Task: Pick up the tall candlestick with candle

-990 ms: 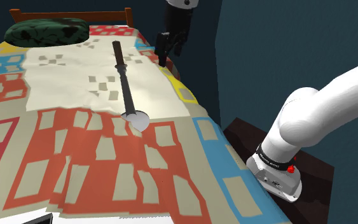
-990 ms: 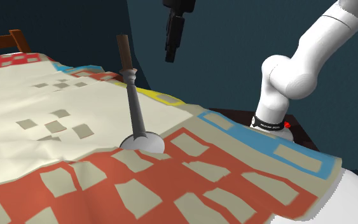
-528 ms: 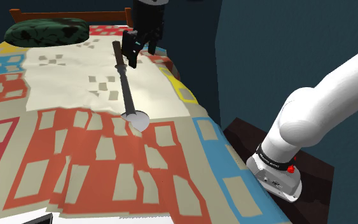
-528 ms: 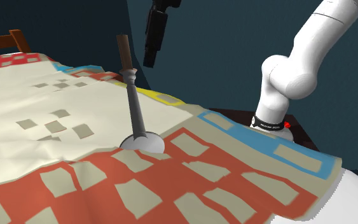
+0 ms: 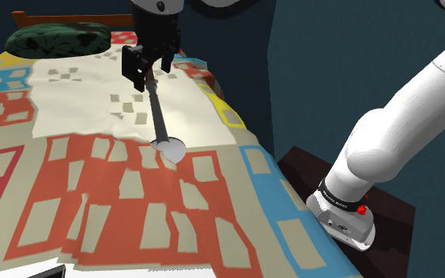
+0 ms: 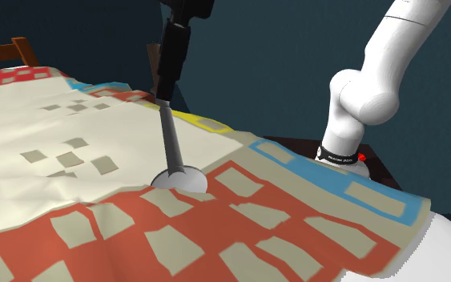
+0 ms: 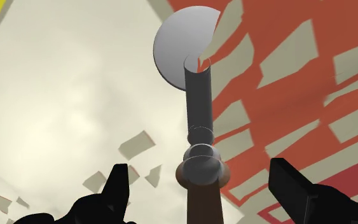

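A tall grey candlestick (image 5: 162, 118) stands upright on the bed, its round base (image 5: 169, 148) partly sunk in the patchwork quilt. In the wrist view I look down its length: base disc (image 7: 179, 44), stem (image 7: 199, 102), knob (image 7: 201, 167) and the brown candle (image 7: 204, 207) nearest the hand. My black gripper (image 5: 143, 69) is at the candle's top and hides most of it in the shoulder view. The gripper (image 7: 204, 191) is open; its fingers (image 7: 117, 184) stand wide on either side of the candle without touching it. Seen from the second exterior view, the gripper (image 6: 170, 72) hangs right over the stem (image 6: 173, 144).
The quilt (image 5: 133, 197) has red, cream and blue patches. A dark green pillow (image 5: 58, 37) lies by the wooden headboard (image 5: 86, 16). A dark blue wall (image 5: 331, 63) runs along the bed's right side, with the arm's base (image 5: 343, 217) on its dark stand.
The gripper has travelled from over the bed's edge towards the shoulder view's left and come down around the candle's top. It has stayed open. The candlestick has not moved.
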Motion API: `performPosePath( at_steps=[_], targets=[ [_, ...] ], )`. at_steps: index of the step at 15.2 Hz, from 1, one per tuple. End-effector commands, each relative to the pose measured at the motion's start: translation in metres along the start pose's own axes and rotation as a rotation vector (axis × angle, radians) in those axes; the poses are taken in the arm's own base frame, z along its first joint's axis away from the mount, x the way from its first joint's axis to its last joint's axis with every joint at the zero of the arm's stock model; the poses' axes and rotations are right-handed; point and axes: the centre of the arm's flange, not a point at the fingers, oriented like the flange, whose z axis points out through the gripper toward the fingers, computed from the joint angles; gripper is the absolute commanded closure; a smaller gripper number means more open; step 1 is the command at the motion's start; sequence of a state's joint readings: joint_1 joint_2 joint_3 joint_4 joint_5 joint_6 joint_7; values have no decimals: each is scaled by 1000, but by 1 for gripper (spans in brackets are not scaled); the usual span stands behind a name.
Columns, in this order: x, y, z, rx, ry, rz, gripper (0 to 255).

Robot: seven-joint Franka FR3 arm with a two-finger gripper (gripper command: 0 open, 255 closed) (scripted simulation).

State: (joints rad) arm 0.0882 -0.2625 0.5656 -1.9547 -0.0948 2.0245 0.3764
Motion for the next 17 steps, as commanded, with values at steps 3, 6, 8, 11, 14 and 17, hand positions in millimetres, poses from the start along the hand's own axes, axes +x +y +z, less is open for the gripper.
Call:
performPosePath(
  at_steps=[3, 6, 8, 11, 14, 17],
  targets=[
    [-9, -3, 22, 0, 1, 0, 0],
    [-9, -3, 22, 0, 1, 0, 255],
    [-9, -3, 22, 0, 1, 0, 255],
    [-9, -3, 22, 0, 1, 0, 255],
    [-9, -3, 22, 0, 1, 0, 255],
    [-5, -2, 13, 0, 1, 0, 255]
  ],
)
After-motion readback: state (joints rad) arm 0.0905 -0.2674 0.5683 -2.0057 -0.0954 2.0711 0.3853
